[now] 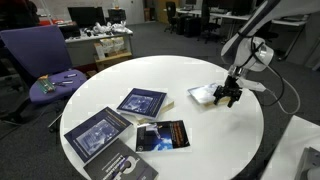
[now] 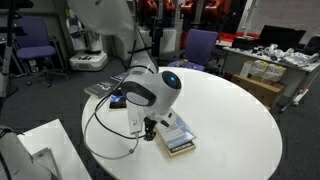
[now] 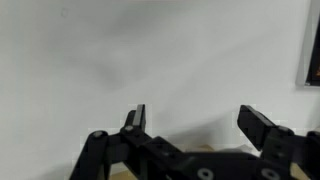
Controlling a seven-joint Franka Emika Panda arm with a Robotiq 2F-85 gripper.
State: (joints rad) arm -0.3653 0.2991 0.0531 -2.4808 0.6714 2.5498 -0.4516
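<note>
My gripper (image 1: 229,98) hangs low over a round white table (image 1: 190,135), right beside a thick book with a pale cover (image 1: 204,95). In an exterior view the book (image 2: 179,139) lies just beside my fingers (image 2: 150,129). In the wrist view the gripper (image 3: 200,125) is open and empty, with bare white tabletop (image 3: 150,50) between the fingers. I cannot tell whether a finger touches the book.
Several dark-covered books lie on the table: one blue (image 1: 141,101), one larger (image 1: 98,132), one black and orange (image 1: 162,135). A purple chair (image 1: 45,60) stands by the table's edge. Desks with clutter (image 1: 100,40) fill the background. A dark edge (image 3: 311,50) shows at the wrist view's right.
</note>
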